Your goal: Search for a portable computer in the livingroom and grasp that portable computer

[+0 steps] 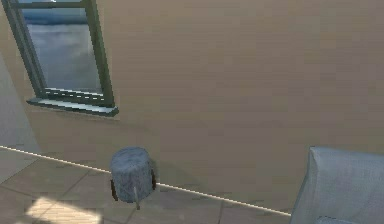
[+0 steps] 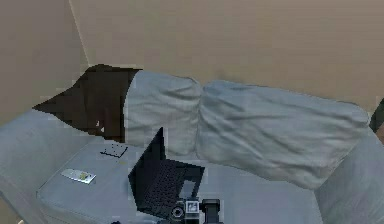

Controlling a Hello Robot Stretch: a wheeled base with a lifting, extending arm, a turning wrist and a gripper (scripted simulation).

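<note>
window (image 1: pixel 65 50) at the forward view's left, a round grey stool (image 1: pixel 132 172) by the wall (image 1: pixel 230 90) below it, and a grey sofa (image 1: pixel 345 185) at the right edge: the base seems parked side-on to the sofa, so its reach goes straight out over the seat (image 2: pixel 250 195). in the arm side view a dark throw (image 2: pixel 100 95) drapes the sofa's left corner. on the seat below it lie a small pale card (image 2: pixel 78 176) and a dark flat thing, perhaps a remote (image 2: pixel 113 150). right of them the laptop (image 2: pixel 160 178) sits on the seat: black, lid up and steep, base running off to the right. the gripper (image 2: pixel 168 212) shows at the bottom edge, right by the laptop's base. whether it touches or has hold of anything i cannot tell, as the laptop lies just behind it. pale back cushions (image 2: pixel 270 125) line the right.
</note>
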